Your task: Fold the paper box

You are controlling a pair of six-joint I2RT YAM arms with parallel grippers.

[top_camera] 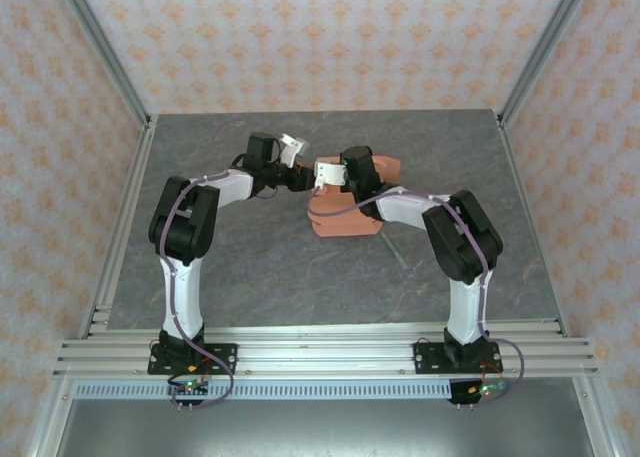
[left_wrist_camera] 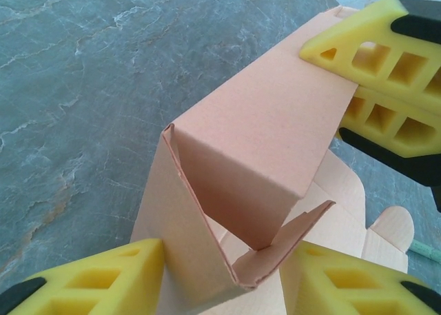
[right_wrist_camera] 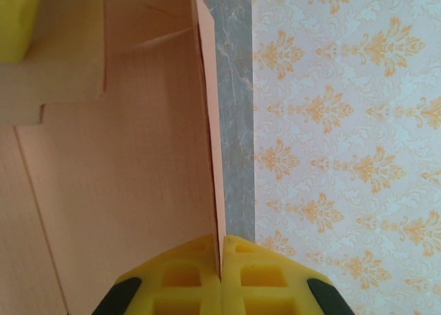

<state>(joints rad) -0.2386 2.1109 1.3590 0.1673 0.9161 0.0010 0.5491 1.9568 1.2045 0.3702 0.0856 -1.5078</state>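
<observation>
The paper box is salmon-orange card, partly folded, lying mid-table between the two arms. In the left wrist view one panel of the paper box is raised like a roof, with a V-shaped folded corner below it. My left gripper straddles that corner, one yellow pad on each side touching the card. My right gripper pinches the raised panel's far edge. In the right wrist view my right gripper is shut on a thin upright wall of the paper box. Both grippers meet over the box's far end.
A thin green stick lies on the grey stone-patterned table, just right of the box, and its tip shows by the card. Patterned walls and metal rails enclose the table.
</observation>
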